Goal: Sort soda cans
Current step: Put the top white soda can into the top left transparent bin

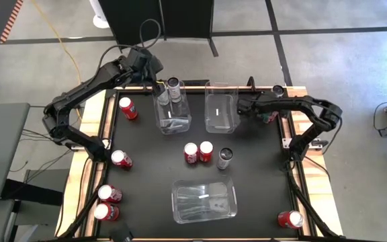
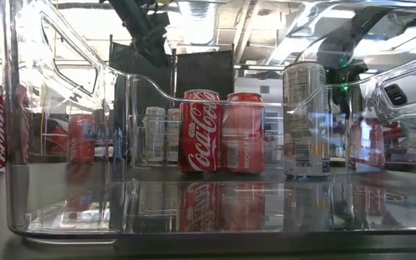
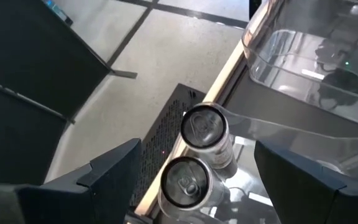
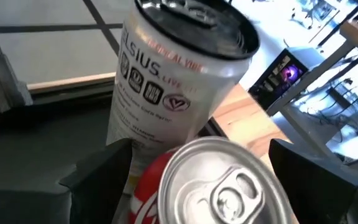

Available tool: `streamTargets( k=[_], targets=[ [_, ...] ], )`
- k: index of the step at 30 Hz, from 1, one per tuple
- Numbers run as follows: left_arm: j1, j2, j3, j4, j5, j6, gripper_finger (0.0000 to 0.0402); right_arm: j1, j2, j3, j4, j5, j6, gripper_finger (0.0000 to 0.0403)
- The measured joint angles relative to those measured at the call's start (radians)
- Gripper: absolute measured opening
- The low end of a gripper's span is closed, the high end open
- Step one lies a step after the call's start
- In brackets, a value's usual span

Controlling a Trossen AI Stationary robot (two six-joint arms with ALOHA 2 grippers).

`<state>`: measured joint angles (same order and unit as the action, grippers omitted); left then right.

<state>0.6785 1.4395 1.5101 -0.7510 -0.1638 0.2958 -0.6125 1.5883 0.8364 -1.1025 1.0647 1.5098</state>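
My left gripper (image 1: 160, 86) (image 3: 197, 180) is open above the far end of the far left clear bin (image 1: 174, 115). Two silver cans (image 3: 205, 134) (image 3: 185, 183) stand upright in that bin below its fingers; the high view shows both of them (image 1: 173, 84), one partly hidden by the gripper. My right gripper (image 1: 266, 113) (image 4: 201, 168) is open at the table's far right corner, its fingers on either side of a red can (image 4: 219, 180) (image 1: 271, 117). A white can (image 4: 173, 74) (image 1: 276, 89) stands just beyond it. Two red cans (image 1: 191, 153) (image 1: 206, 150) and a silver can (image 1: 225, 158) stand mid-table.
An empty clear bin (image 1: 222, 107) sits far centre and another (image 1: 205, 198) at the near edge, filling the low view. More red cans lie along the left side (image 1: 127, 107) (image 1: 121, 159) (image 1: 109, 193) and one at the near right corner (image 1: 290, 218).
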Motion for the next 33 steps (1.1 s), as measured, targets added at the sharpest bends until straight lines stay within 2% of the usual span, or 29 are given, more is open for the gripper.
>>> streamTargets(
  k=[13, 23, 27, 33],
  targets=[
    [0.000, 0.000, 0.000, 0.004, -0.007, -0.031, 0.0309, -0.057, 0.000, 0.015, 0.030, 0.077, -0.006, 0.0399],
    [0.000, 0.000, 0.000, 0.005, -0.037, -0.055, 0.0309, -0.095, -0.001, 0.015, 0.223, 0.046, -0.242, 0.0399],
    [0.000, 0.000, 0.000, 0.005, -0.039, -0.075, 0.0309, -0.079, -0.001, 0.015, 0.215, 0.058, -0.249, 0.0399],
    [0.000, 0.000, 0.000, 0.008, -0.039, -0.065, 0.0309, -0.128, -0.001, 0.015, 0.231, 0.063, -0.238, 0.0399]
  ],
)
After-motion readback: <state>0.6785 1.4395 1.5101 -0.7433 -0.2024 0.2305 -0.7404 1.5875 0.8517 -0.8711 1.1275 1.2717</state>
